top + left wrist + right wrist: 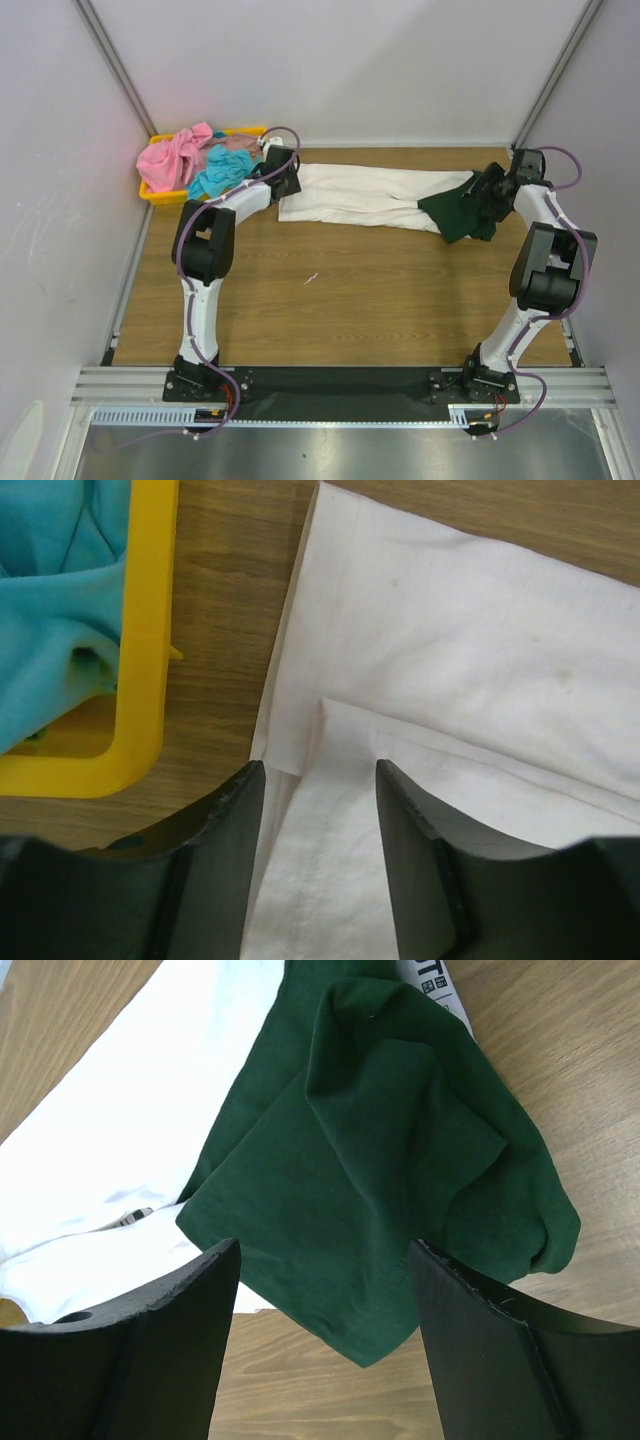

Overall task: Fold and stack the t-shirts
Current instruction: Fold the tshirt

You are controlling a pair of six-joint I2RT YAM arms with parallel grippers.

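Up close, the left gripper [318, 780] has its jaws parted to a middling gap, one on each side of a folded edge of the white t-shirt [360, 195]. The cloth lies flat between them, and no pinch on it shows. The right gripper [325, 1260] stands with its jaws wide, hovering over the dark green sleeve [400, 1160] at the shirt's other end and holding nothing. The white t-shirt lies stretched in a long, narrow band across the far part of the wooden table [350, 290]. Its left end is just beside the yellow tray [150, 630], and its dark green sleeve is bunched in loose folds at the right end. In the tray, at the table's far left corner, lie a turquoise t-shirt [50, 610] and a pink t-shirt [175, 155], both crumpled. The pink one sits to the left and spills over the tray's rim, and the turquoise one is on the side nearer the white shirt.
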